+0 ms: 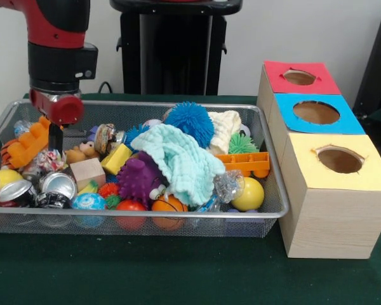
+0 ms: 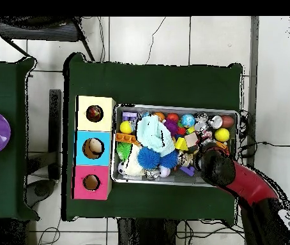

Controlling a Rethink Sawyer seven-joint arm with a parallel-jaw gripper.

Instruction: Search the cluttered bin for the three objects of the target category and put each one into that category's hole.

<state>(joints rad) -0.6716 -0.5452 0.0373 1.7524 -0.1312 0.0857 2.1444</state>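
Gripper (image 1: 55, 136) dips into bin (image 1: 140, 105) at its 9 o'clock end; finger state unreadable. Cans (image 1: 57, 184) there look light, slick: grasp across the sides.

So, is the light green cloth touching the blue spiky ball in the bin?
Touching. In the front view the light green cloth lies against the lower edge of the blue spiky ball, with no gap between them; the overhead view shows them pressed together too.

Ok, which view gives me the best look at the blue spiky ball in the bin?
The front view: the blue spiky ball sits high on the pile at the back of the cluttered bin, beside the mint cloth, spikes clear. Overhead, the ball is only a small blue patch below the cloth.
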